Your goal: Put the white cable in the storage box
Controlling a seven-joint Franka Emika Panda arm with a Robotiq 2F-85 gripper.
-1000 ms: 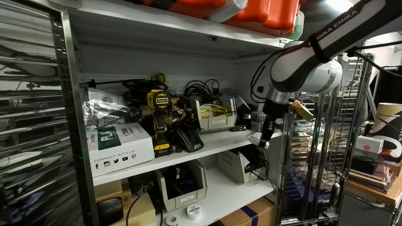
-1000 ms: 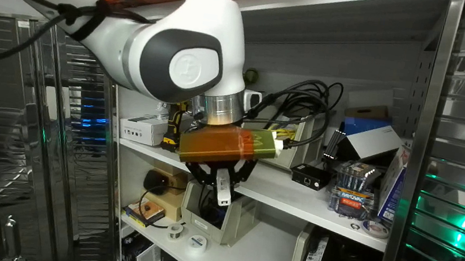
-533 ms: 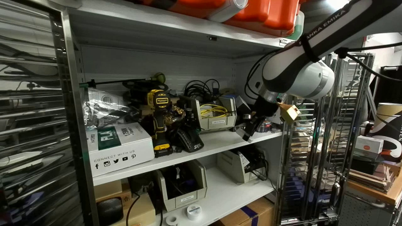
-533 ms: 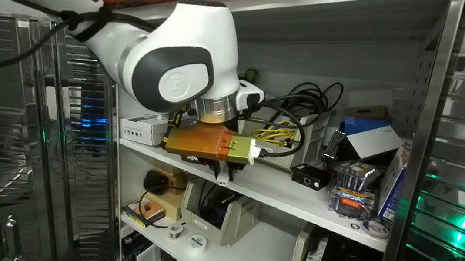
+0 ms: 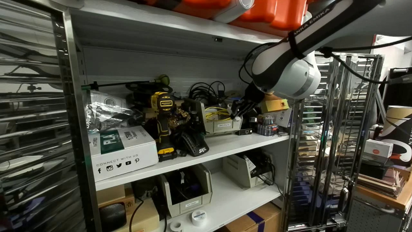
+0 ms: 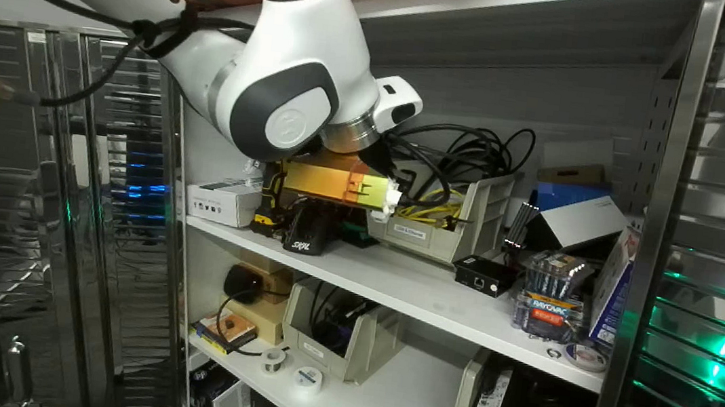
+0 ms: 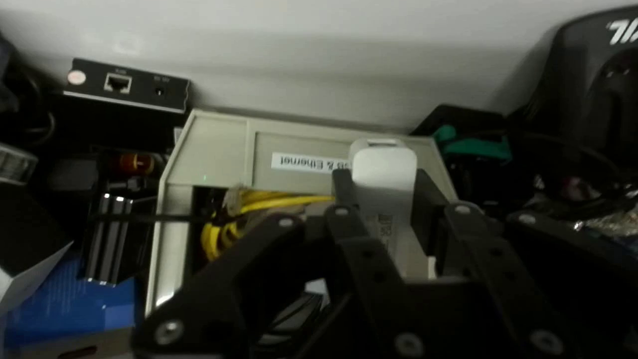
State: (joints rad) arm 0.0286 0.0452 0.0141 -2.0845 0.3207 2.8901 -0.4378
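My gripper (image 5: 242, 110) is shut on the white cable piece (image 7: 384, 172), a flat white block with a slot in its end and a small printed label. Its fingers press both sides of the block in the wrist view. The block's tip (image 5: 237, 118) shows at the right front of a beige storage box (image 5: 217, 129). This box (image 7: 214, 154) is labelled for USB and Ethernet and holds yellow and black cables. In the wrist view the block overlaps the box's front wall; I cannot tell whether they touch. In an exterior view the box (image 6: 433, 244) shows, but my fingers are mostly hidden.
An orange-yellow unit (image 6: 337, 183) is fixed to my wrist. A black network device (image 6: 482, 275) and a battery pack (image 6: 550, 296) stand right of the box there. A drill (image 5: 164, 125) and SKIL charger (image 5: 193, 143) stand left. More beige bins (image 5: 190, 206) sit below.
My gripper has moved from low over the shelf's front edge, up and across to the USB and Ethernet box, with the white piece still held. The tilt of the wrist has changed.
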